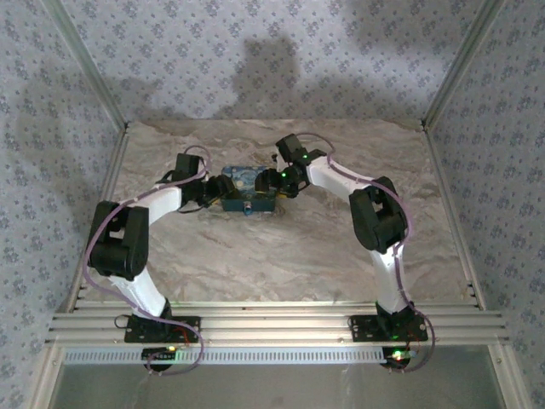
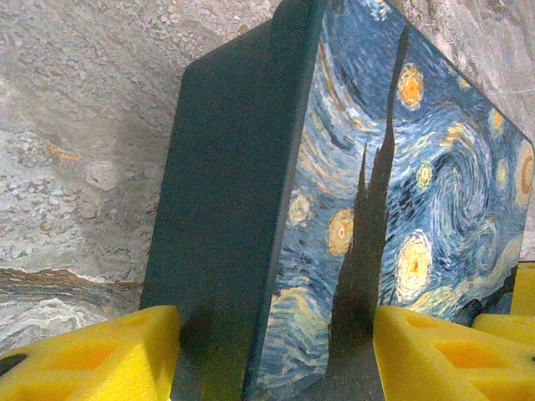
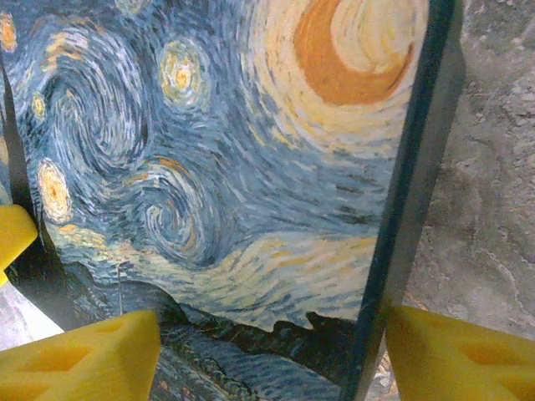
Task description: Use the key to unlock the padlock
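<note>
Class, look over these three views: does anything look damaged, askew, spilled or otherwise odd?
Nothing stands out. The box sits on the table between the left end effector and the right end effector, its print undamaged, nothing spilled.

Top external looks down from behind the arm bases (image 1: 162,328) onto the beige marbled tabletop (image 1: 281,264). Each wrist camera, very close, faces out past its yellow foam fingers (image 2: 92,355). All views share the dark-blue swirl-printed box between the fingers.
</note>
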